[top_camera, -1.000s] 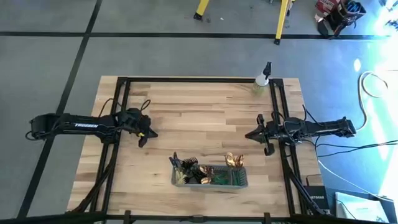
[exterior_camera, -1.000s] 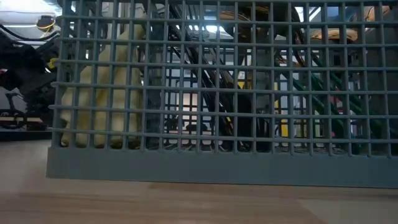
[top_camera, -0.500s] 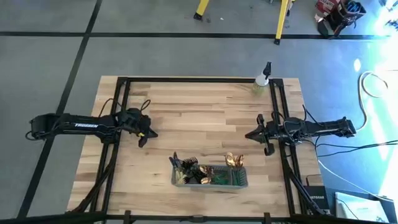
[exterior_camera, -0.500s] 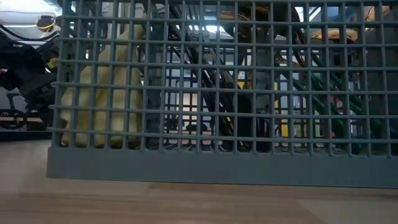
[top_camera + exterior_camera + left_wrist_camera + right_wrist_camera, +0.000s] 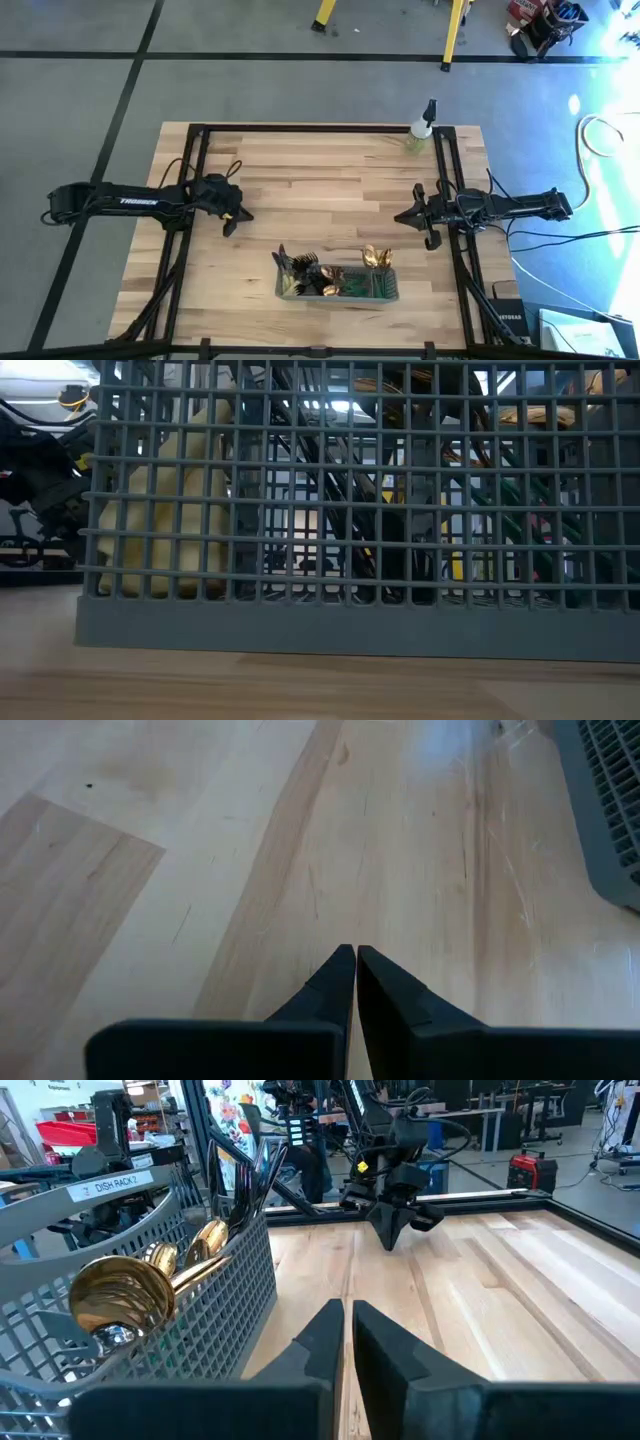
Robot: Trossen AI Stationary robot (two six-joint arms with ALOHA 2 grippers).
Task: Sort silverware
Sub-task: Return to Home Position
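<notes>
Nearest the front edge, the silverware is gathered upright in the grey wire-mesh caddy, and no piece is seen loose on the worktop. Further back, the left pincer and the right pincer are held closed on nothing, well apart. Beyond, a spray bottle is stood. Nothing has been moved since a second ago, so sorting is judged finished

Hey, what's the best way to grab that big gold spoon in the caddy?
Pinch the gold spoon at its neck, just below the bowl, coming from above. It stands bowl-up with the handle down inside the caddy, so only the top end is free.
</notes>
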